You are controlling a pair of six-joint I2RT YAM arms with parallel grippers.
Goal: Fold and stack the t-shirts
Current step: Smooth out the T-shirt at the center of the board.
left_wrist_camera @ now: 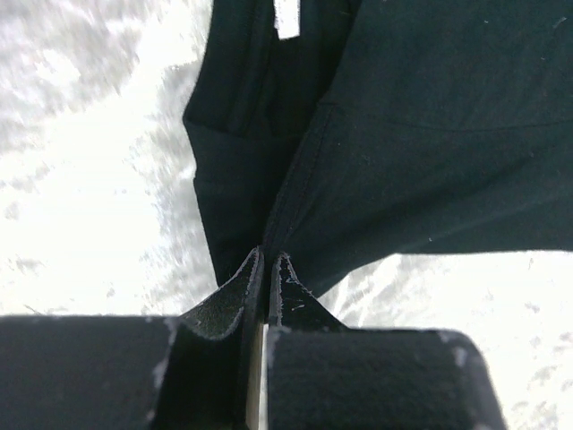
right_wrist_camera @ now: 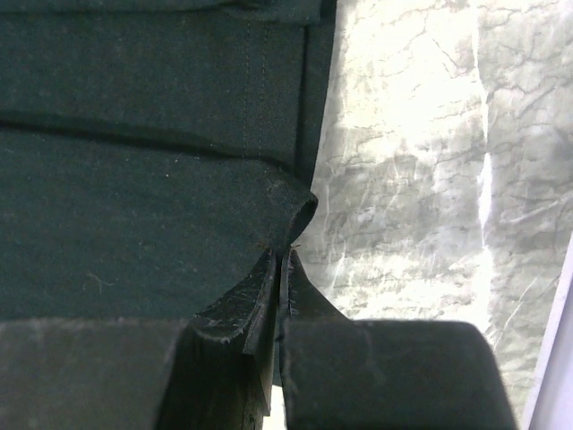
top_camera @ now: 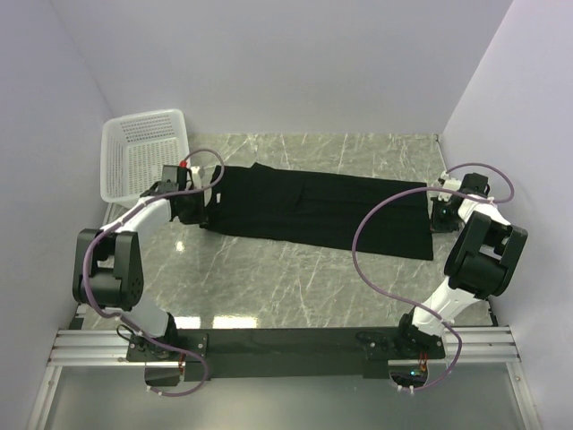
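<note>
Here: both jaws clamp t-shirt point(top_camera: 313, 208) opposite edges.

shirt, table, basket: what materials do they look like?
Shirt: black woven or knit cloth, matte; stitched seams and soft folds show in the wrist views.
Table: marble-look top, grey with white veins, glossy glare; may be a printed laminate.
Basket: white plastic, by its moulded lattice walls.
</note>
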